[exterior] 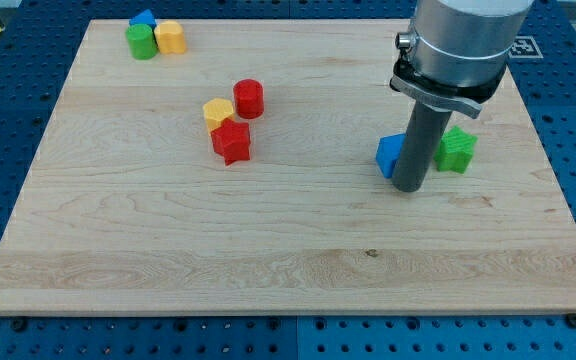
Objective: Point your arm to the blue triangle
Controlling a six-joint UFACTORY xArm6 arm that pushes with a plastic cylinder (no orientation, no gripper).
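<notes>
My tip (409, 187) rests on the board right of centre. A blue block (388, 155) sits directly to the tip's left and touches the rod, which hides part of it, so I cannot tell its full shape. A second small blue block (143, 18) with a peaked top sits at the top left corner, behind a green block (141, 42). It is far from the tip.
A green star (457, 149) lies just right of the rod. A yellow block (170, 37) sits beside the green block at top left. A red cylinder (249, 98), a yellow hexagon-like block (218, 111) and a red star (231, 141) cluster left of centre.
</notes>
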